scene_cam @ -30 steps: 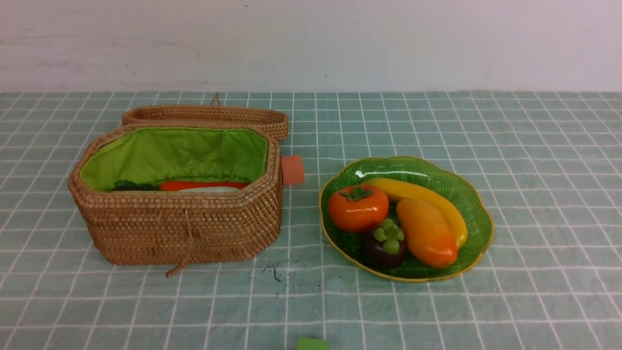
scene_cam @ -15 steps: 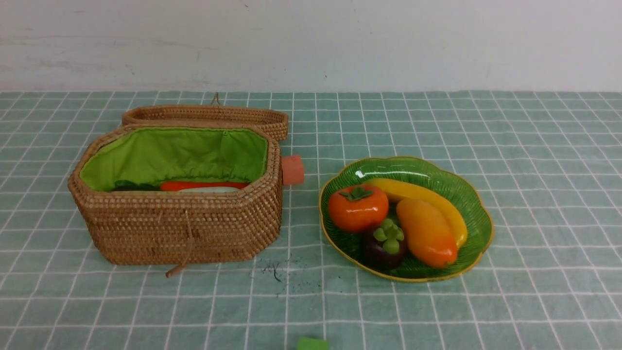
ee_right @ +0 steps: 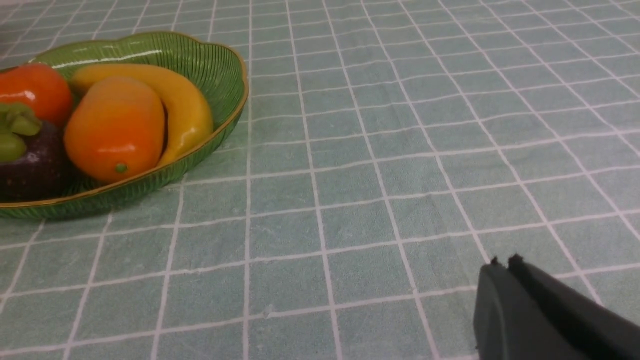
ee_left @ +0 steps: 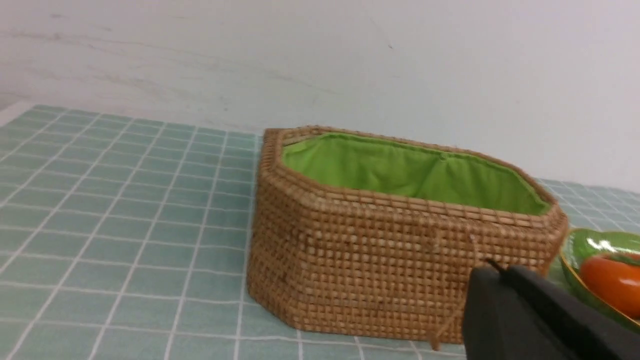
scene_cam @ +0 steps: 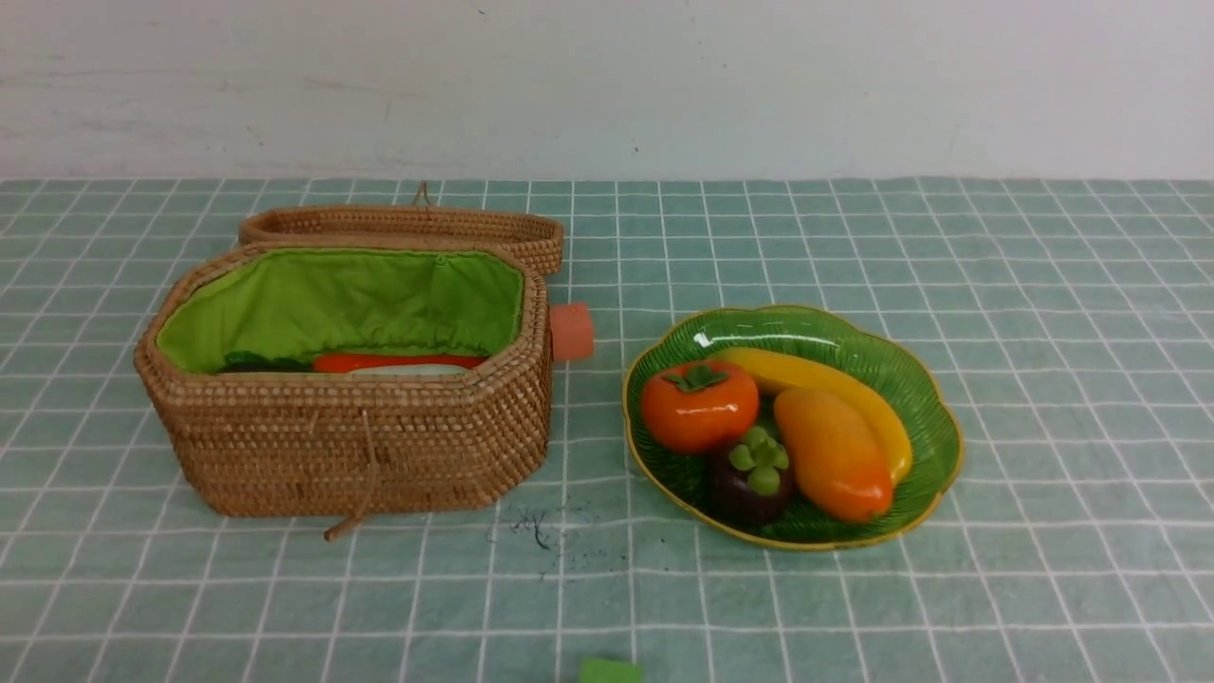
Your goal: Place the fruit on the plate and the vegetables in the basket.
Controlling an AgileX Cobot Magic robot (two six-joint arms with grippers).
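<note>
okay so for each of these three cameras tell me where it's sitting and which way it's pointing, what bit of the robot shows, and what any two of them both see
Front view: between the arms, facing the wall over basket and plate; no robot part shows.
Left wrist view: low on the left arm, facing the basket; shut left gripper at the corner.
Right wrist view: low on the right arm, facing the tablecloth beside the plate; shut right gripper shows.
Shared: both wrist views catch the persimmon on the plate.
</note>
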